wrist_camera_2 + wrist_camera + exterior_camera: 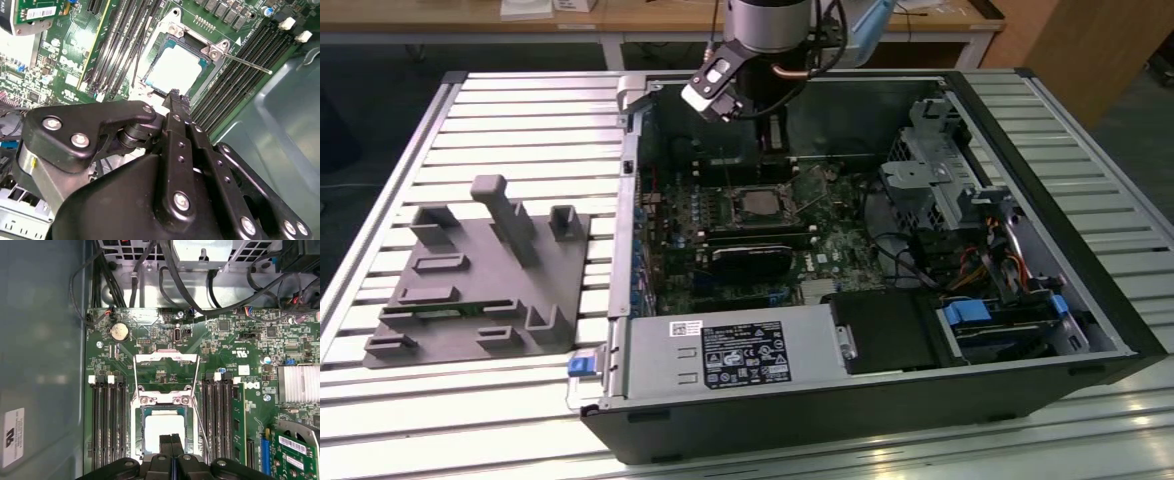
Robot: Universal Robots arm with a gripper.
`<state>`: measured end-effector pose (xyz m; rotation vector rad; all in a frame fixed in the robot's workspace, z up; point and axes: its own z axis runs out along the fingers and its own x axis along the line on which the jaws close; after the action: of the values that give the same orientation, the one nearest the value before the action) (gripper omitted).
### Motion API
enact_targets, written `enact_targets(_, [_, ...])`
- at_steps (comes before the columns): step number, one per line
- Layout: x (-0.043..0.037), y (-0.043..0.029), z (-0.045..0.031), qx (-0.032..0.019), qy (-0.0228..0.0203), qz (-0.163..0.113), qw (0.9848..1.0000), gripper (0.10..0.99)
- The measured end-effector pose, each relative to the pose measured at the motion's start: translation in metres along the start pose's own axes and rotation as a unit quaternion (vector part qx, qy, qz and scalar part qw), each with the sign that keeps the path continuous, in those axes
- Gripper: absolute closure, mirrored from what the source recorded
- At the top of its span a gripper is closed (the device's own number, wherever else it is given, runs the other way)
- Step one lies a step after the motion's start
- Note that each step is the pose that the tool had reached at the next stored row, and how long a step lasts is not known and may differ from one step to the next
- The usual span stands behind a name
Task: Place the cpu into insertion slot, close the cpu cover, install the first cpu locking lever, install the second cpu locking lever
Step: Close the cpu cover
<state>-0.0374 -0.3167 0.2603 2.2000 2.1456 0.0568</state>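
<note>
The cpu is seen seated in the insertion slot, its dull silver top facing up and framed by the slot's bright metal rim. The cpu cover is flipped open. It is hinged at one edge of the insertion slot and laid back away from it, so green board is seen through its square window. A thin wire locking lever is seen slanting outward from a corner of the insertion slot, unlatched.

The pincer is held just above the insertion slot, over the cpu's near edge. Its two black fingertips are pressed together and nothing is gripped between them. The tips do not touch the cpu.

Long black memory slots are ranged on both sides of the insertion slot. A round coin battery is mounted beyond the open cover.

In the exterior view the insertion slot is found near the middle of the open computer case, which is laid on a slatted metal tabletop. A grey moulded fixture is set well apart from the insertion slot, outside the case toward the exterior view's left.
</note>
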Motion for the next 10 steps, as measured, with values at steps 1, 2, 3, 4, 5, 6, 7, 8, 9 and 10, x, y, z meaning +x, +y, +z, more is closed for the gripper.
enact_targets(1, [0.0000, 0.0000, 0.0000, -0.0001, 0.0001, 0.000, 1.0000, 0.980])
enact_targets(2, [0.0000, 0.0000, 0.0000, -0.0001, 0.0002, 0.000, 1.0000, 0.980])
enact_targets(3, [0.0000, 0.0000, 0.0000, -0.0001, 0.0002, 0.000, 1.0000, 0.980])
enact_targets(4, [0.0000, 0.0000, -0.0002, 0.0000, 0.0001, 0.000, 1.0000, 0.980])
enact_targets(5, [0.0000, 0.0000, -0.0002, 0.0000, 0.0000, 0.000, 1.0000, 0.980])
enact_targets(6, [0.0000, 0.0001, -0.0002, 0.0000, 0.0001, 0.000, 1.0000, 0.980])
enact_targets(7, [0.0000, 0.0004, -0.0002, 0.0000, 0.0001, 0.000, 1.0000, 0.980])
enact_targets(8, [0.0000, 0.0008, -0.0002, 0.0000, 0.0001, 0.000, 1.0000, 0.980])
enact_targets(9, [0.0000, 0.0014, -0.0002, 0.0000, 0.0000, 0.000, 1.0000, 0.980])
enact_targets(10, [0.0001, 0.0021, -0.0001, 0.0000, 0.0000, 0.000, 1.0000, 0.980])
